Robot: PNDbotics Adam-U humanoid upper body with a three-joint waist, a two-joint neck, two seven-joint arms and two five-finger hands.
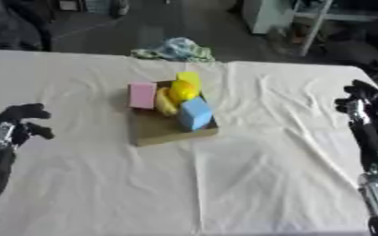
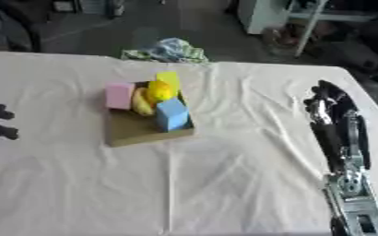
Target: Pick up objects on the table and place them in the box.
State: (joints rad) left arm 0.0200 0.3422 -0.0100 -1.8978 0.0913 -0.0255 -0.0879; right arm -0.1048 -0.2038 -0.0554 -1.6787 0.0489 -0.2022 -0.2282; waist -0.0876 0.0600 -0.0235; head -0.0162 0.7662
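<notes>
Box [image 1: 172,131] is stuffed, blue block [image 1: 195,114] perched on its right edge could tip out if bumped; left hand [image 1: 19,120] curled empty, right hand [image 2: 327,102] open and empty.

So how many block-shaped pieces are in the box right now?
3: a pink block at the box's left, a blue block at its right, a yellow block at the back. Others may be hidden behind.

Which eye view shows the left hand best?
The left eye view: the whole left hand shows there above the cloth, fingers curled, holding nothing. The right eye view shows only dark fingertips cut off at its left edge.
</notes>
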